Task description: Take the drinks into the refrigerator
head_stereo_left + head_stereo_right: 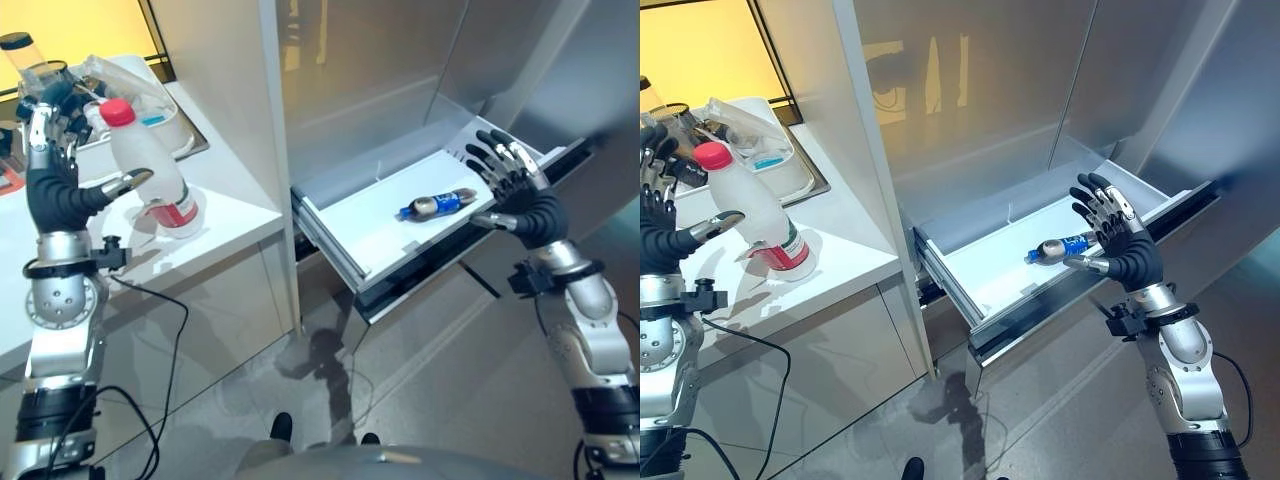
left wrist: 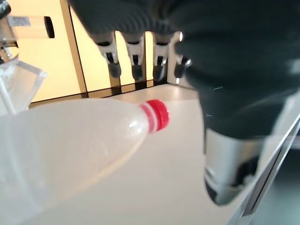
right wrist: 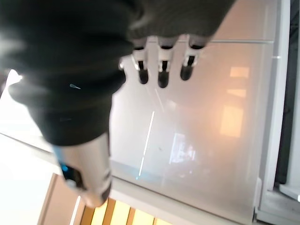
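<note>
A white milky bottle (image 1: pixel 146 165) with a red cap and a red band near its base stands on the white counter (image 1: pixel 235 195) at the left. My left hand (image 1: pixel 52 190) is just left of it, open, with straight fingers up beside the cap and the thumb stretched to the bottle's side. In the left wrist view the bottle (image 2: pixel 84 140) lies across in front of that hand (image 2: pixel 234 70). A small dark bottle with a blue label (image 1: pixel 437 204) lies on its side in the pulled-out white drawer (image 1: pixel 345 250) of the refrigerator. My right hand (image 1: pixel 520 192) hovers open over the drawer's right end, just right of that bottle.
A sink tray (image 1: pixel 165 120) with clear containers and other items sits behind the white bottle at the back left. The refrigerator's tall grey side panel (image 1: pixel 225 90) rises between counter and drawer. The open drawer juts out over the grey floor (image 1: pixel 430 400).
</note>
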